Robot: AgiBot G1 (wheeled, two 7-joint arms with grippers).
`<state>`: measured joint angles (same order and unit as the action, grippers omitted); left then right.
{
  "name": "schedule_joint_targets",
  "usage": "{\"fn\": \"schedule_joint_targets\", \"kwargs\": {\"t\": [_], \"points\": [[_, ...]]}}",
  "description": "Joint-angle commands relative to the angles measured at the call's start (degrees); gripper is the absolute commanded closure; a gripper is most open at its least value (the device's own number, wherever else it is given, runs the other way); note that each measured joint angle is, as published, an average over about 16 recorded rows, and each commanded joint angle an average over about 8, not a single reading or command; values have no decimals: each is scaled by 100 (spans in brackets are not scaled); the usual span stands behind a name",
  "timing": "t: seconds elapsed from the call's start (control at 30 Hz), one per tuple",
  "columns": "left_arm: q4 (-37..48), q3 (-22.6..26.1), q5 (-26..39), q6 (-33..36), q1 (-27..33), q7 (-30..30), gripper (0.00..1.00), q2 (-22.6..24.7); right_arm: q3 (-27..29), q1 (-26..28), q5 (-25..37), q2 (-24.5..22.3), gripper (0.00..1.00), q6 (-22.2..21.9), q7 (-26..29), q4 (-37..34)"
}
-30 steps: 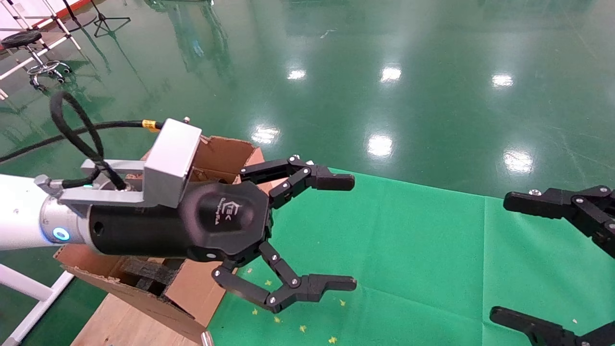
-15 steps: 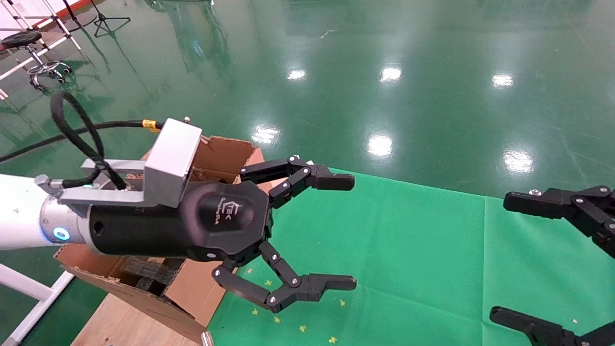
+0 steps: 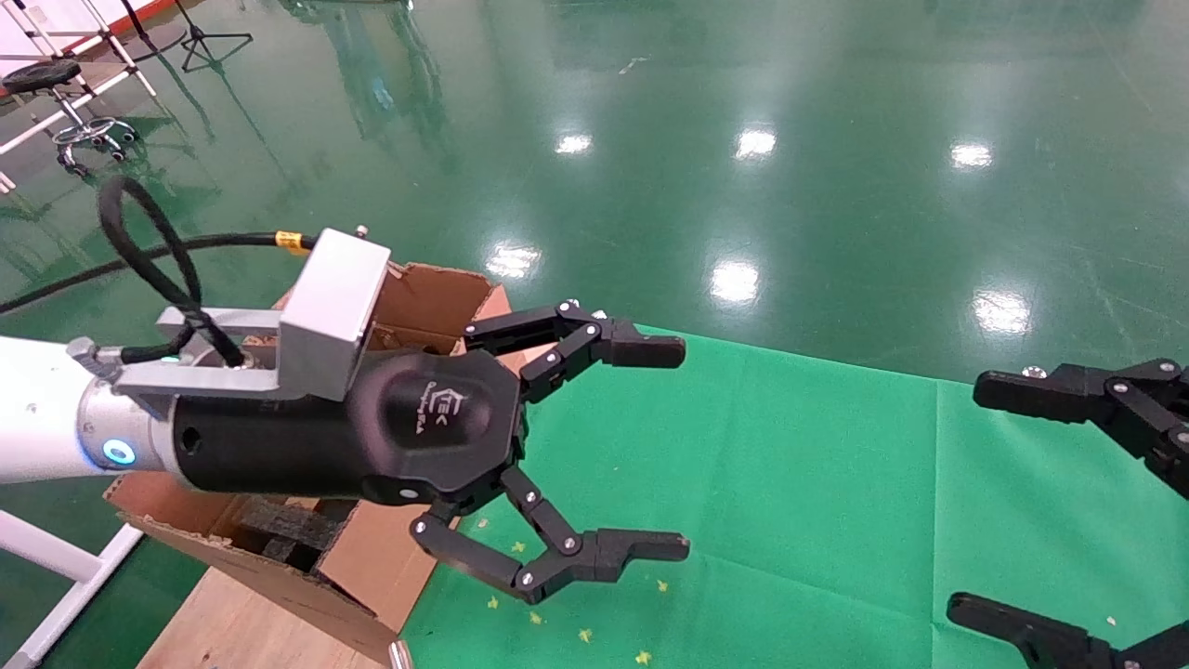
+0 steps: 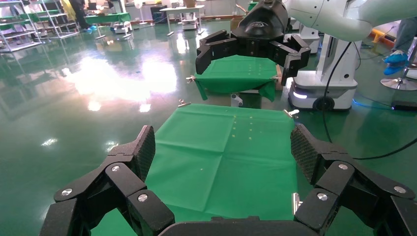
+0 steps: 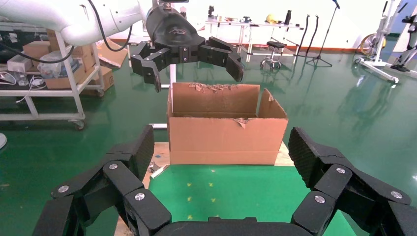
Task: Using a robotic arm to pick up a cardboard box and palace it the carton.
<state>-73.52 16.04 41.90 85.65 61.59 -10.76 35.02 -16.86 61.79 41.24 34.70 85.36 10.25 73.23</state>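
Note:
My left gripper [image 3: 684, 449], on the white-sleeved arm, hangs open and empty above the green cloth [image 3: 790, 483], beside the carton. In its own view [image 4: 222, 147] only green cloth lies between the fingers. The carton [image 3: 427, 297] is large, brown and ragged-edged, with black foam [image 3: 288, 525] inside; it stands at the cloth's left end and shows whole in the right wrist view [image 5: 226, 137]. My right gripper [image 3: 968, 500] is open and empty at the far right, facing the carton [image 5: 221, 147]. The small cardboard box is not in view.
The carton rests on a wooden board [image 3: 232, 623] at the table's left end. Shiny green floor [image 3: 743, 139] lies beyond the table. A stool [image 3: 42, 74] and white frames stand far left. Another green-covered table [image 4: 236, 73] stands farther off.

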Motion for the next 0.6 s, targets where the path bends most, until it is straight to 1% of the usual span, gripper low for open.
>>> {"fn": "schedule_joint_targets", "kwargs": {"t": [0.03, 0.6], "points": [[0, 0, 0, 0, 0, 0, 0, 0, 0, 0, 0, 0, 0, 0, 0, 0], [0, 0, 0, 0, 0, 0, 0, 0, 0, 0, 0, 0, 0, 0, 0, 0]]}}
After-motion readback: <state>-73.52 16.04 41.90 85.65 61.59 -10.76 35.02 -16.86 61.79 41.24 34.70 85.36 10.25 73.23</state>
